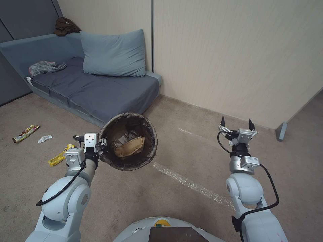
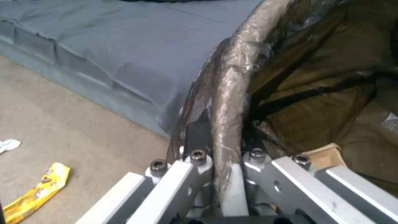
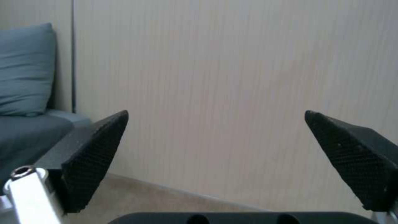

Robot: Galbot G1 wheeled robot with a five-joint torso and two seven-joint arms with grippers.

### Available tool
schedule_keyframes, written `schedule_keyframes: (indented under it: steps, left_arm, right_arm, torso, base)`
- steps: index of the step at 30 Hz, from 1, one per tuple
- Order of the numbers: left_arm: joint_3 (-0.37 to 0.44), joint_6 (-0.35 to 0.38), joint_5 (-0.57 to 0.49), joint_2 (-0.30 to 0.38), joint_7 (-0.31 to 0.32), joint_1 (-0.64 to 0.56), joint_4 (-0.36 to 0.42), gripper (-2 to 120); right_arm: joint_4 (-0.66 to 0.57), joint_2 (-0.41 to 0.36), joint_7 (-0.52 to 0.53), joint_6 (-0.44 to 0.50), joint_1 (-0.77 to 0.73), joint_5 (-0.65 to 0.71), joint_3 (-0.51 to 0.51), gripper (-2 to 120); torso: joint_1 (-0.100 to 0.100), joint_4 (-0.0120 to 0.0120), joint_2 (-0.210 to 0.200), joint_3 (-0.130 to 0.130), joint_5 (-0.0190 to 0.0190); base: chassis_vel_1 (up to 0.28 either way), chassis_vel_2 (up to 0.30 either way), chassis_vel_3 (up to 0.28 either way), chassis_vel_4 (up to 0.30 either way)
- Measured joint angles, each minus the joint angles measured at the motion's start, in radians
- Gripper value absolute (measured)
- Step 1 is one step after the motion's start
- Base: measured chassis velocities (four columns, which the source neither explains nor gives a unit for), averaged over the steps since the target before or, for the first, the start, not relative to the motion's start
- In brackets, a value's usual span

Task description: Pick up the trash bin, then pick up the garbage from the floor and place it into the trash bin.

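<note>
One trash bin (image 1: 128, 141), lifted, left gripper (image 1: 101, 146) fingers clamped on its rim
Floor, 9 o'clock: two wrappers (image 1: 26, 133), one tissue (image 1: 44, 138); right gripper (image 1: 237, 123) fingers wide, holding nothing

Glossy crinkled plastic bin liner (image 1: 148, 121); matt cloth sofa (image 1: 101, 90); rough carpet (image 1: 188, 154)
</note>
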State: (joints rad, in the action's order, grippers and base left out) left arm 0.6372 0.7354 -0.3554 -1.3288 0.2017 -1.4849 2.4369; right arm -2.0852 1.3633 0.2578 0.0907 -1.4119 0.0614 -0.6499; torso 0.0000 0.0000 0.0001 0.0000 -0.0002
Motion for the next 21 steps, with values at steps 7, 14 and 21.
schedule_keyframes:
  steps: [7, 14, 21]
  left_arm:
    - [0.011, 0.000, -0.003, 0.001, -0.003, -0.005, 0.010, 0]
    - [0.016, 0.000, -0.014, 0.006, -0.003, -0.012, 0.020, 0]
    - [0.018, 0.000, -0.016, 0.008, -0.002, -0.016, 0.021, 0]
  right_arm:
    - [0.016, 0.021, 0.000, -0.029, 0.014, -0.008, 0.034, 100]
    - [0.025, 0.021, 0.002, -0.030, 0.015, -0.009, 0.037, 100]
    - [0.030, 0.022, 0.003, -0.032, 0.014, -0.009, 0.037, 100]
  torso:
    - [0.000, 0.0000, 0.000, 0.000, 0.0002]
    - [0.000, 0.0002, 0.000, 0.000, 0.0002]
    - [0.000, 0.0002, 0.000, 0.000, 0.0001]
  base:
    - [0.035, 0.045, 0.039, 0.037]
    - [0.094, 0.089, 0.088, 0.089]
    - [0.107, 0.100, 0.103, 0.101]
